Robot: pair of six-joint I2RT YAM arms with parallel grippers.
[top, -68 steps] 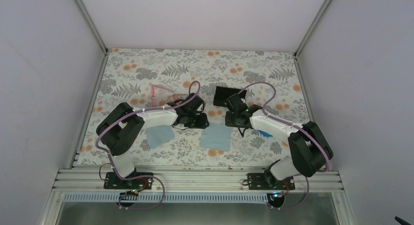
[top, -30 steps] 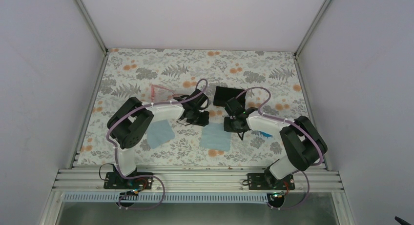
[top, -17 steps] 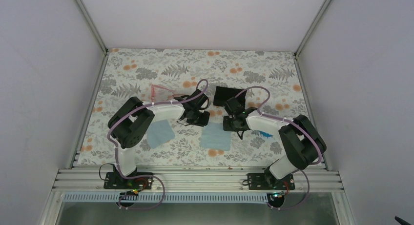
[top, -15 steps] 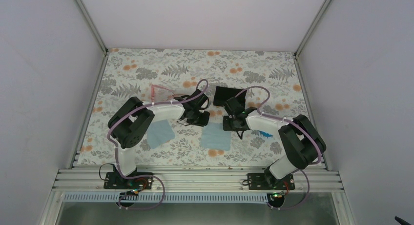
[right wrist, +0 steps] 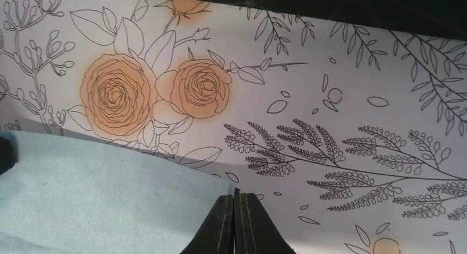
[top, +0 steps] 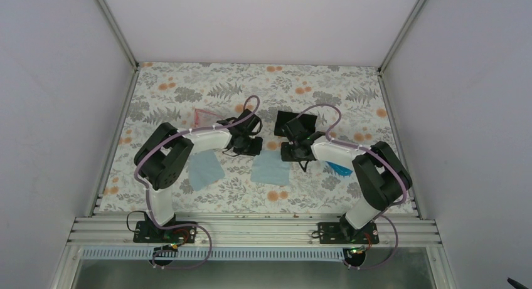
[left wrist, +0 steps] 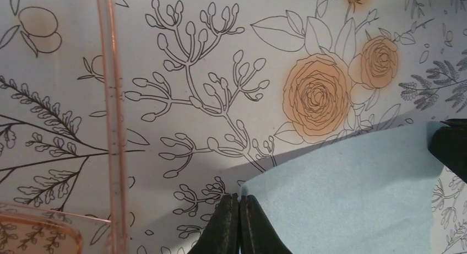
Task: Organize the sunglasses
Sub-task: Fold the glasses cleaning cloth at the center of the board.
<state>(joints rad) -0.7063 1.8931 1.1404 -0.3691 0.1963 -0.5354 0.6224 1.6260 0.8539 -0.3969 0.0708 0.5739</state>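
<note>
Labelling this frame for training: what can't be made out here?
Sunglasses: top view, partly under left arm; left wrist view crops them.
Blue object: top view, mostly under right arm.
Black object: right wrist view, cut by top edge.
Light blue cloth: pinched corners hidden by fingers, both wrist views.

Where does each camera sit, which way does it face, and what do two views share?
Top external: above and behind the robot, looking down on the table; left arm and right arm show.
Left wrist: on the left arm, facing the table; left pincer shut on the light blue cloth, sunglasses nearby.
Right wrist: likewise, right pincer shut on the same cloth.
Shared: both wrist views show that cloth.
</note>
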